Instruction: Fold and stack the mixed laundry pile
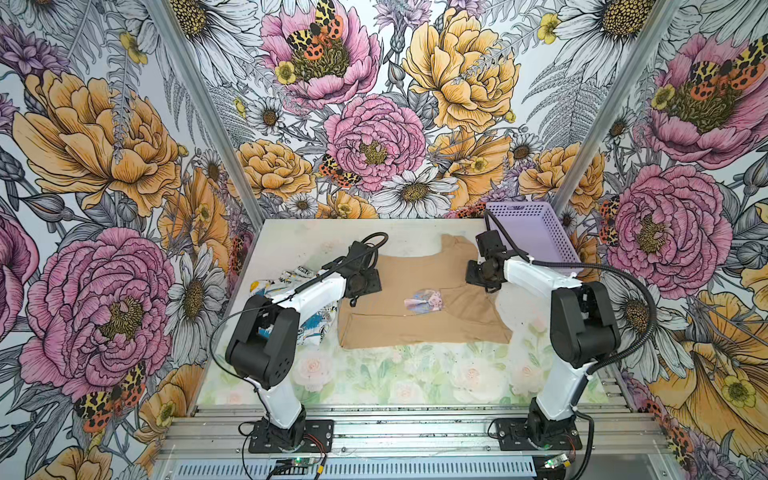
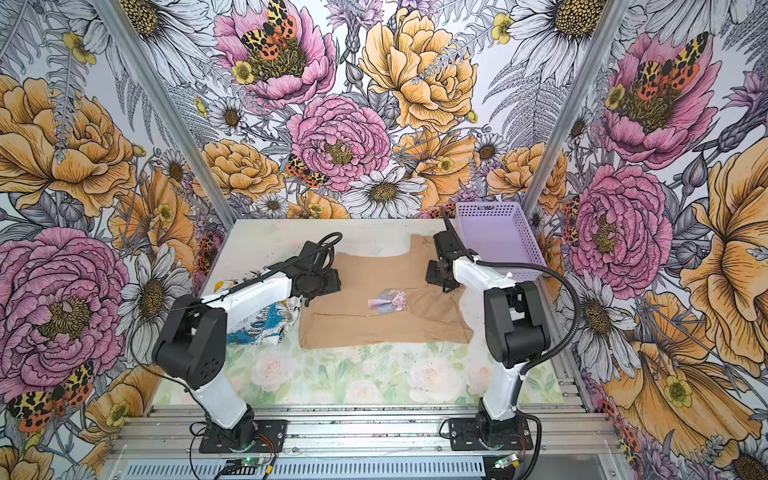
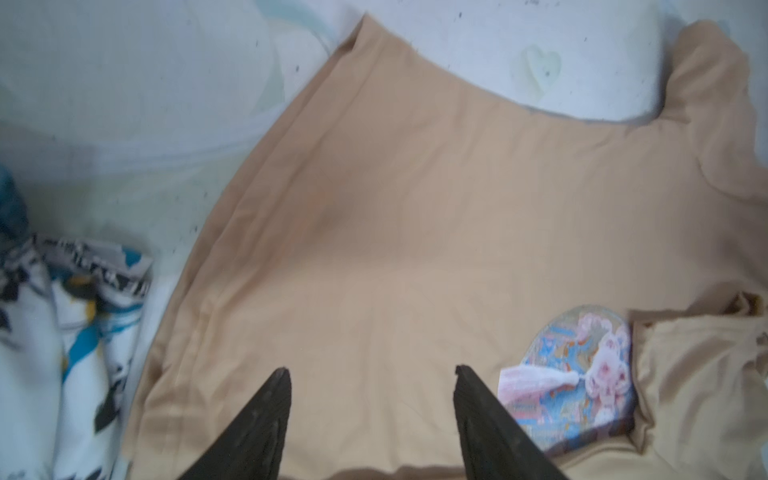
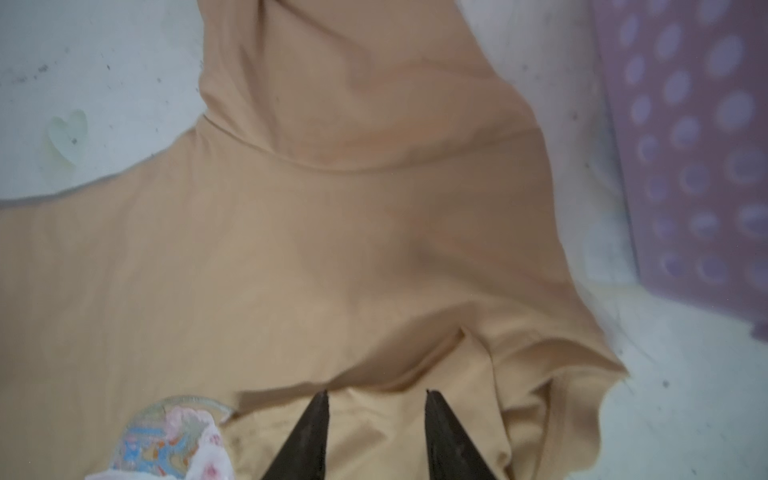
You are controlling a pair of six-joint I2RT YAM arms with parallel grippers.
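left gripper (image 3: 372,370) and right gripper (image 4: 376,392) hover, jaws parted and empty, over the tan shirt (image 1: 395,274), laid flat for its next fold, printed garment (image 1: 318,322) parked crumpled aside.

Tan-beige garment (image 1: 415,282): plain apart from one print. Near its centre it carries a rounded printed patch (image 1: 424,301) in pale blue, pink and white.

Printed garment (image 1: 318,322), left of the tan one: white ground, blue and yellow patches, black newspaper-like lettering.

Basket (image 1: 540,237), far right: lavender, perforated in a regular grid of holes.

Desk (image 1: 415,376): off-white on the far side; on the near side, a faded pastel print of pink roses and green leaves.

Walls (image 1: 104,166): floral print in pink, orange-yellow and white with black outlines, plus orange, yellow and black spotted moths.

Left tool (image 3: 372,370) and right tool (image 4: 376,392): black.
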